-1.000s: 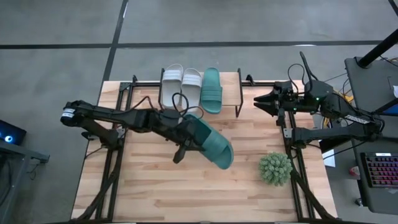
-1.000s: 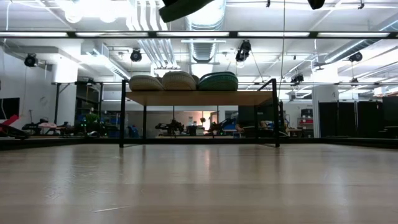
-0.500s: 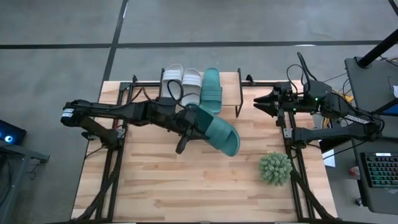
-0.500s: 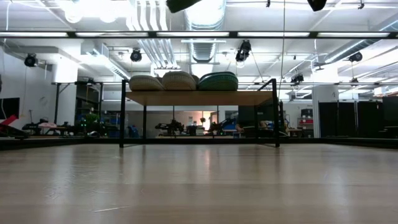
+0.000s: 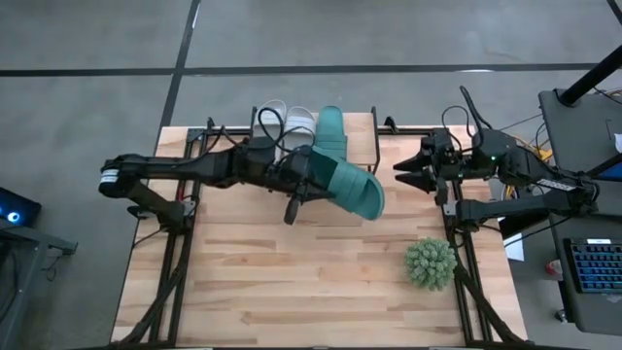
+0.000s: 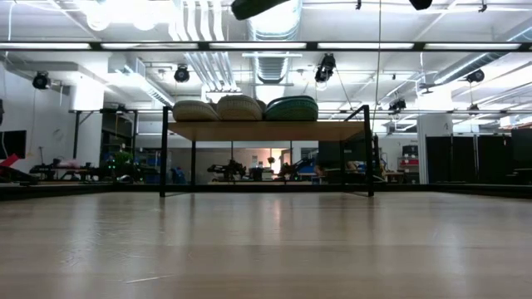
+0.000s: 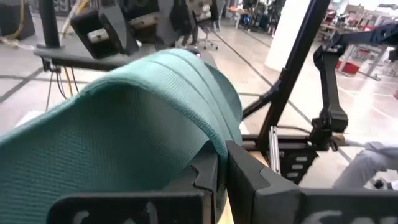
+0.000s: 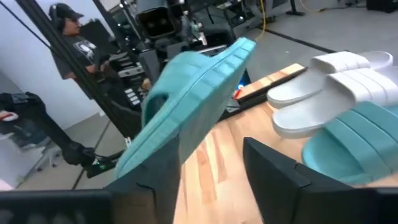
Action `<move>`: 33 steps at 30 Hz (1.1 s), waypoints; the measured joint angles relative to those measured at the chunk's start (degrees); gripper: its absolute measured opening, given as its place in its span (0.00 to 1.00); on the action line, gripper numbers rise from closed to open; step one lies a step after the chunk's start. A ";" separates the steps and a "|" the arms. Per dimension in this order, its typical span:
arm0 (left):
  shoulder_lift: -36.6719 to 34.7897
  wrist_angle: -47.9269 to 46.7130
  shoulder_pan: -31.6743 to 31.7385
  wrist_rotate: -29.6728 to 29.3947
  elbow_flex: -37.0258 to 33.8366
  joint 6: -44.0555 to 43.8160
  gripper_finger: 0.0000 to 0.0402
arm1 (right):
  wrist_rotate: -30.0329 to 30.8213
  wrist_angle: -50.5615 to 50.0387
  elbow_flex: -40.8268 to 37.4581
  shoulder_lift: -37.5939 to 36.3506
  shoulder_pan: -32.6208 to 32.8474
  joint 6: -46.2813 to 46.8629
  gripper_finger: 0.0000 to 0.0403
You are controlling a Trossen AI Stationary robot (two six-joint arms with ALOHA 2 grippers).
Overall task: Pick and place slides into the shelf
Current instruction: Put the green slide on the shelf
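Two pale slides (image 5: 282, 124) and one teal slide (image 5: 330, 131) lie on top of the shelf (image 6: 266, 130) at the table's far edge; the low view shows them as three humps in a row. My left gripper (image 5: 303, 183) is shut on the second teal slide (image 5: 350, 187), high over the table just in front of the shelf. Only this slide's underside (image 6: 262, 7) shows at the top of the low view. My right gripper (image 5: 400, 175) hangs open to the right of the shelf, pointing at the held slide (image 8: 193, 93), apart from it. My left gripper pinches the teal slide's wide ribbed strap (image 7: 208, 140) between its two fingers (image 7: 242, 171), at the strap's edge. The fingers come about level from the table's left. The slide is lifted clear of table and shelf, tilted on its side, and juts out toward the table's right.
A spiky green plant ball (image 5: 430, 262) sits on the table at the near right. The shelf's black legs (image 6: 164, 154) stand at the far edge. Bare wood (image 5: 292, 282) fills the near half. A person (image 8: 68, 28) stands beyond the table.
My left gripper has carried the teal slide up and toward the far right, close to the shelf's front, rolling it. The slide still points diagonally toward the near right. My right gripper's fingers stand a little wider apart.
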 joint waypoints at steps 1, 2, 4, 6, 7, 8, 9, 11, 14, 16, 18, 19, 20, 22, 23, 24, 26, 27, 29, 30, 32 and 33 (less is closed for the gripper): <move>0.15 0.45 0.16 -0.01 0.25 0.12 0.00 | 0.00 0.12 0.00 -0.07 0.00 -0.06 0.44; 0.18 0.23 0.23 -0.02 0.33 0.19 0.00 | 0.00 0.08 0.00 -0.07 0.00 -0.10 0.46; 0.68 0.05 0.47 0.01 0.81 0.28 0.00 | 0.02 0.10 0.00 -0.07 0.00 0.63 0.52; 1.20 0.75 0.81 -0.04 1.42 0.34 0.00 | 0.25 0.09 0.00 -0.06 -0.02 2.25 0.56; 1.21 0.24 0.83 -0.02 1.62 0.39 0.00 | 0.29 0.08 0.00 -0.04 -0.01 2.92 0.58; 1.32 0.01 0.92 -0.01 1.90 0.50 0.00 | 0.31 0.10 0.00 -0.01 0.00 3.16 0.60; 1.72 0.32 1.07 0.00 2.38 0.91 0.00 | 0.36 0.09 0.00 0.00 0.00 3.21 0.61; 1.99 0.83 1.20 -0.12 2.92 1.55 0.00 | 0.44 0.08 0.00 0.01 0.00 3.47 0.63; 2.35 0.55 1.45 -1.40 3.37 1.79 0.00 | 0.48 0.10 0.00 -0.09 -0.02 3.68 0.63; 2.39 0.38 1.69 -2.79 3.37 1.89 0.00 | 0.48 0.33 -0.02 -0.15 0.00 3.93 0.62; 2.39 0.30 2.03 -3.83 3.37 1.89 0.00 | 0.48 0.69 -0.02 -0.36 0.00 4.75 0.62; 2.39 0.37 2.19 -4.38 3.37 1.91 0.00 | 0.50 0.69 -0.02 -0.44 -0.02 4.73 0.61; 2.39 0.38 2.36 -4.64 3.37 1.92 0.00 | 0.65 0.75 -0.02 -0.51 -0.02 4.73 0.61; 2.39 0.36 2.60 -6.39 3.37 1.89 0.00 | 1.70 0.73 -0.02 -0.82 -0.01 4.72 0.60; 2.39 0.36 2.60 -8.15 3.37 1.89 0.00 | 2.45 0.73 -0.02 -0.94 -0.02 4.72 0.60; 2.39 0.36 2.60 -9.94 3.35 1.91 0.00 | 3.24 0.81 -0.02 -1.13 -0.01 4.68 0.60; 2.39 0.39 2.60 -12.28 3.35 2.60 0.00 | 5.02 0.85 -0.02 -1.40 -0.02 4.48 0.59; 2.39 0.42 2.60 -12.96 3.35 3.01 0.00 | 6.13 0.92 -0.02 -1.41 -0.02 4.20 0.59; 2.39 0.57 2.63 -13.61 3.37 3.24 0.00 | 7.73 0.97 -0.02 -1.37 -0.02 3.44 0.60; 2.39 0.70 2.64 -13.57 3.35 3.23 0.00 | 8.09 1.02 -0.02 -1.21 -0.02 3.17 0.60; 2.39 1.03 2.60 -13.57 3.35 3.25 0.00 | 8.20 1.51 -0.02 -0.83 -0.02 2.74 0.59; 2.39 1.27 2.60 -13.55 3.32 3.25 0.00 | 8.20 2.03 -0.02 -0.60 -0.02 2.70 0.59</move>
